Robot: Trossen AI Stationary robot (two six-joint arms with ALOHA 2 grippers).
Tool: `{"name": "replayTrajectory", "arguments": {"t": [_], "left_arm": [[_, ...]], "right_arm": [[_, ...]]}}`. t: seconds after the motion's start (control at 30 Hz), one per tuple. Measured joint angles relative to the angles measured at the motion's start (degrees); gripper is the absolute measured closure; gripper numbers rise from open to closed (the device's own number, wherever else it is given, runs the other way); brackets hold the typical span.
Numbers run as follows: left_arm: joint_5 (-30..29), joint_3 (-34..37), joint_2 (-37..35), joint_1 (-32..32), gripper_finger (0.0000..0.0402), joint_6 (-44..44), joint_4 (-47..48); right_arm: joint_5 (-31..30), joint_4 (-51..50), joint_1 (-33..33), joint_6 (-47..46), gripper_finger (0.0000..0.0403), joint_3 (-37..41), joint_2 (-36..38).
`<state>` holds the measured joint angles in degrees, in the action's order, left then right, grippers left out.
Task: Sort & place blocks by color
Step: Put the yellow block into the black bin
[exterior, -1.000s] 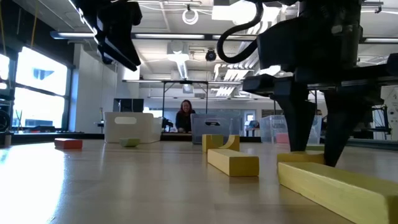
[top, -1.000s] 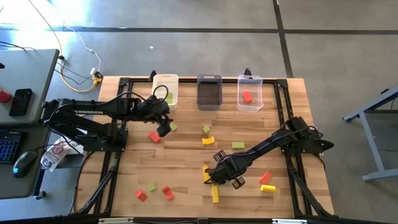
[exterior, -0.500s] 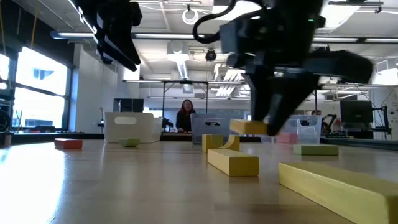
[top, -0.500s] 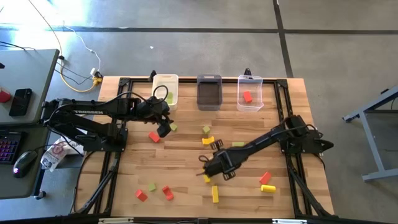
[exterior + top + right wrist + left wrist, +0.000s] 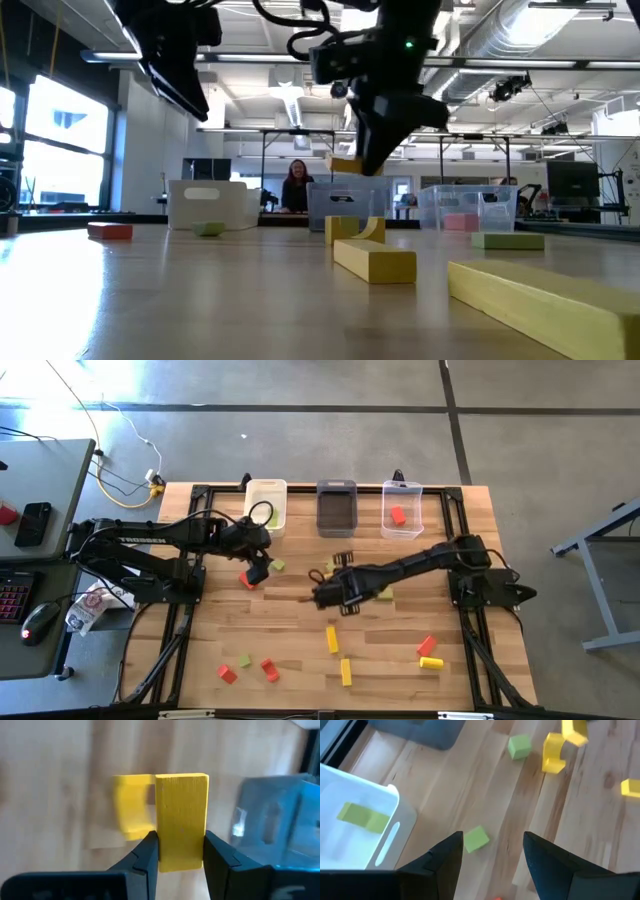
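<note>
The right tool [image 5: 181, 851] is clamped on a yellow block [image 5: 181, 829] and holds it above the middle of the surface [image 5: 290, 645], short of the dark grey bin [image 5: 337, 510] at the far edge. The left tool [image 5: 490, 855], fingers apart and holding nothing, hangs over a green block [image 5: 476, 838] near the white bin [image 5: 266, 502] at the far left. Other red, yellow and green blocks lie scattered toward the near edge.

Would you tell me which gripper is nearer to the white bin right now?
The left. The left gripper hovers open just in front of the white bin, while the right gripper, shut on a yellow block, is farther off toward mid-table.
</note>
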<state>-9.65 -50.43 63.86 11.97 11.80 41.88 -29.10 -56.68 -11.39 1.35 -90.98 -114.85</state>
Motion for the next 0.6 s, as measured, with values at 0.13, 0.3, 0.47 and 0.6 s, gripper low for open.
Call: {"name": "replayTrajectory", "arguments": {"t": [0.13, 0.3, 0.47, 0.6], "left_arm": [[0.0, 0.0, 0.0, -0.01, 0.0206, -0.01, 1.02], [-0.03, 0.0, 0.0, 0.0, 0.0206, -0.01, 1.84], [-0.04, 0.0, 0.0, 0.0, 0.0206, -0.01, 2.1], [-0.05, 0.0, 0.0, -0.02, 0.0206, -0.01, 2.08]], "right_arm": [[-0.44, -1.47, 3.8, 0.04, 0.0312, -1.74, 0.04], [-1.11, -2.16, 8.94, 0.29, 0.0308, -2.92, 0.07], [-5.21, -2.32, 14.08, 3.68, 0.0309, -3.15, 0.07], [-8.06, -1.2, 18.26, 6.38, 0.0309, -3.15, 0.09]]}}
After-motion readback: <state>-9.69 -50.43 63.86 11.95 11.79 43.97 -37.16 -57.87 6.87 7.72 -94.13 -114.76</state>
